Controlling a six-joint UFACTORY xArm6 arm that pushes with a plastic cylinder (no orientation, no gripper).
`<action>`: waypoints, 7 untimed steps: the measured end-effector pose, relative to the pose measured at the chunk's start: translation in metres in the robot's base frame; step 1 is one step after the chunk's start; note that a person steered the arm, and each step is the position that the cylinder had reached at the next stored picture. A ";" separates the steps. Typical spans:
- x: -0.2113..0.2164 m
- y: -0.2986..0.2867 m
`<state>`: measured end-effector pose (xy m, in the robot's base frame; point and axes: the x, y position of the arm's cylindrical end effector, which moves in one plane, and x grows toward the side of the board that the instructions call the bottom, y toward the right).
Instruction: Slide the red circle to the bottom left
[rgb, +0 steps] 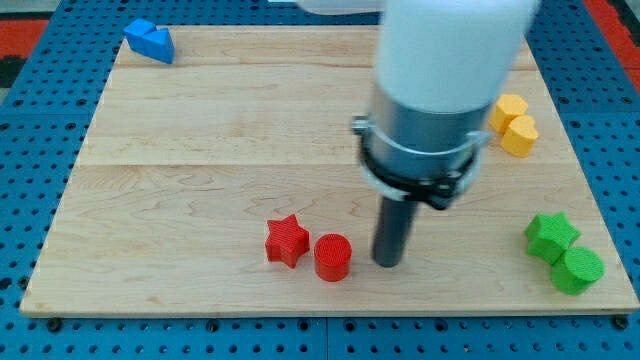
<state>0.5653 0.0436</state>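
Observation:
The red circle (332, 257) lies on the wooden board (200, 150) near the view's bottom, a little right of centre-left. A red star (286, 240) sits just to its left, touching or nearly touching it. My tip (387, 262) stands on the board just to the right of the red circle, a small gap apart. The arm's white and grey body hangs above it and hides part of the board behind.
A blue block (150, 40) lies at the view's top left. Two yellow blocks (513, 124) sit at the right edge. A green star (550, 235) and a green circle (577, 269) sit at the bottom right. Blue pegboard surrounds the board.

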 end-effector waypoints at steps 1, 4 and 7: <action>-0.001 -0.053; 0.031 -0.035; 0.028 -0.135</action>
<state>0.5930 -0.0912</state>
